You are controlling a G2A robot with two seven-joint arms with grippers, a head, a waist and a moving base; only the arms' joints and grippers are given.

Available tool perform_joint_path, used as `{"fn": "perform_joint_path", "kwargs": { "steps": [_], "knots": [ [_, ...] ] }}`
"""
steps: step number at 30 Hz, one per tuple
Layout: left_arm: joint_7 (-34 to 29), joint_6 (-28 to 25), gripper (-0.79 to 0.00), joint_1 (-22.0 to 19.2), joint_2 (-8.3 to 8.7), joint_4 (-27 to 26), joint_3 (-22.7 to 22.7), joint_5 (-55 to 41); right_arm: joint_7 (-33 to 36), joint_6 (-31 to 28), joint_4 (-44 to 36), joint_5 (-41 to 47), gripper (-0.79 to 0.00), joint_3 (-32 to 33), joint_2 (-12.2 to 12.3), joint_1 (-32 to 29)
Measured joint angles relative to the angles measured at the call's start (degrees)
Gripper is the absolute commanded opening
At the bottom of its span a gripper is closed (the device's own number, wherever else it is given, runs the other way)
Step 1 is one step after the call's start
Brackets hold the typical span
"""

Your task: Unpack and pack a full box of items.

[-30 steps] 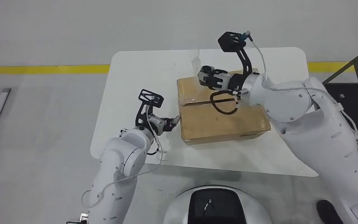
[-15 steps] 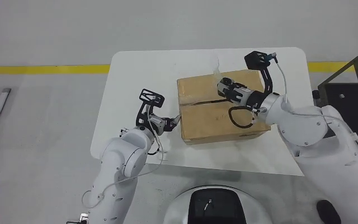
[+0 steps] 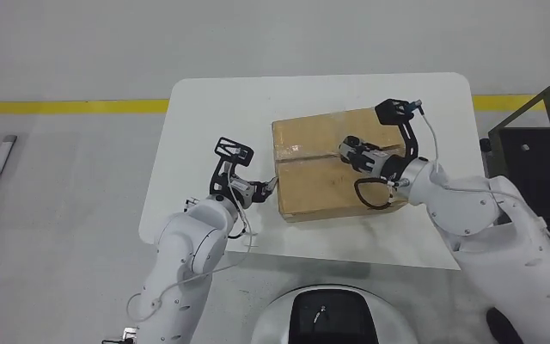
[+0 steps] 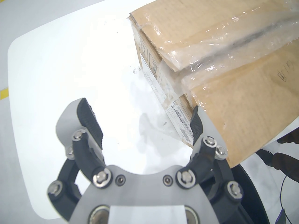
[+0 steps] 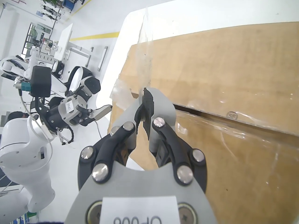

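Right now the cardboard box (image 3: 335, 168) sits on the white table (image 3: 215, 129), just ahead of both sets of fingers. It is plain brown, wide and low, and its two top flaps meet at a long seam (image 5: 210, 115) that gapes slightly and shows dark. Clear tape (image 4: 210, 47), wrinkled and glossy, runs over that seam and wraps down the end face. A white printed label (image 4: 179, 117) is stuck on that face, and some handwriting marks one flap.

The left gripper (image 4: 140, 110) is at the labelled end with its fingers spread wide. One fingertip is right at the box's corner edge beside the label, though I cannot tell whether it touches. The other stands well apart from the box over bare table.

The right gripper (image 5: 143, 103) is above the box top, by the seam. Its fingers are pressed together on a loose strip of the clear tape, which rises beyond the fingertips toward the box's far edge.
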Motion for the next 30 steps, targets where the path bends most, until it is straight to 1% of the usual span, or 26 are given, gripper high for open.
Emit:
{"fn": "perform_joint_path", "kwargs": {
  "steps": [10,16,25,26,27,28,30],
  "knots": [
    [0.12,0.26,0.000,0.32,0.06,-0.33,0.06,0.50,-0.23,0.21,0.30,-1.45,-0.785,1.32,0.24,-1.09],
    [0.27,0.38,0.000,-0.01,0.05,-0.38,0.14,0.43,0.40,-0.43,1.39,-3.35,-0.785,0.60,0.30,-0.62],
    [0.36,-0.05,0.000,-1.16,0.17,-3.00,-0.84,0.90,0.79,0.00,2.23,-3.99,-0.785,-0.15,0.14,0.60],
    [0.26,-0.13,-0.089,-1.29,0.19,-3.23,-0.94,0.85,0.85,0.03,2.23,-3.95,-0.785,-0.20,0.13,0.65],
    [0.18,-0.08,-0.240,-1.47,0.19,-3.53,-1.11,0.57,0.92,0.08,2.22,-3.91,-0.785,-0.28,0.11,0.71],
    [0.24,0.08,-0.449,-1.64,0.17,-3.75,-1.23,0.15,0.97,0.11,2.17,-3.90,-0.785,-0.35,0.10,0.74],
    [0.58,0.36,-0.674,-2.20,0.08,-4.13,-1.25,-1.12,1.06,0.11,1.98,-3.99,-0.785,-0.45,0.08,0.78]
  ]
}}
